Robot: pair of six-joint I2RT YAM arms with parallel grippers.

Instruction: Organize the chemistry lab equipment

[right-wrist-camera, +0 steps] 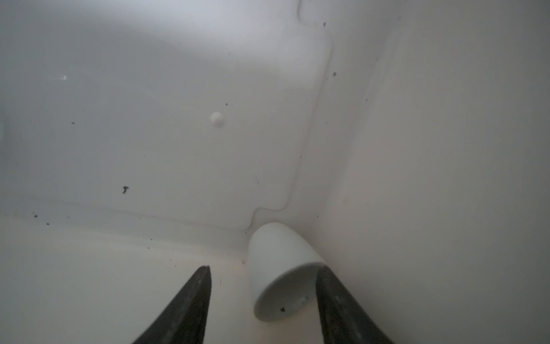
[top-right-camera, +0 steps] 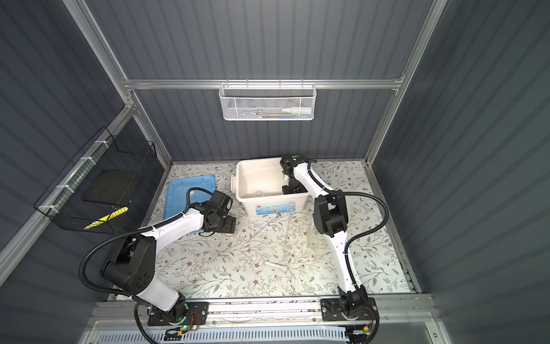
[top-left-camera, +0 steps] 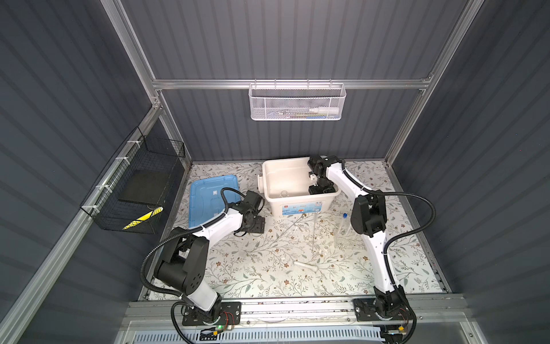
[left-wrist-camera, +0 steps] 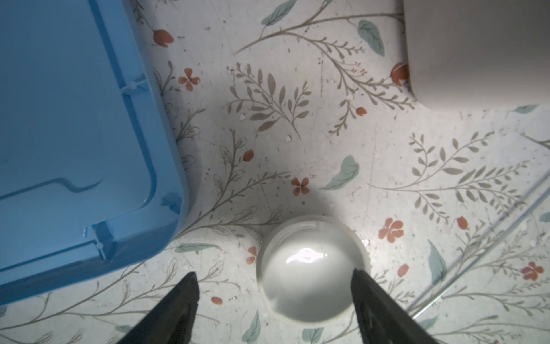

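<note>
A small white bowl (left-wrist-camera: 312, 268) stands on the floral table beside the blue lid. My left gripper (left-wrist-camera: 275, 280) is open just above it, the bowl lying nearer one finger (left-wrist-camera: 366, 292). In both top views that gripper (top-left-camera: 253, 227) hides most of the bowl. My right gripper (right-wrist-camera: 264, 269) reaches down into the white tub (top-left-camera: 276, 166) and is open. Another small white bowl (right-wrist-camera: 276, 253) lies on its side in the tub's corner, with one finger (right-wrist-camera: 330, 295) at its rim. A clear beaker (top-left-camera: 283, 194) sits in the tub. The white pestle (top-left-camera: 306, 266), thin rods (top-left-camera: 293, 225) and a blue-capped test tube (top-left-camera: 344, 222) in the clear rack (top-left-camera: 348, 238) are on the table.
The blue lid (top-left-camera: 208, 190) lies flat left of the tub. A white mesh basket (top-left-camera: 297, 101) hangs on the back rail and a black wire basket (top-left-camera: 137, 190) on the left wall. The right arm's forearm passes over the tub's right rim.
</note>
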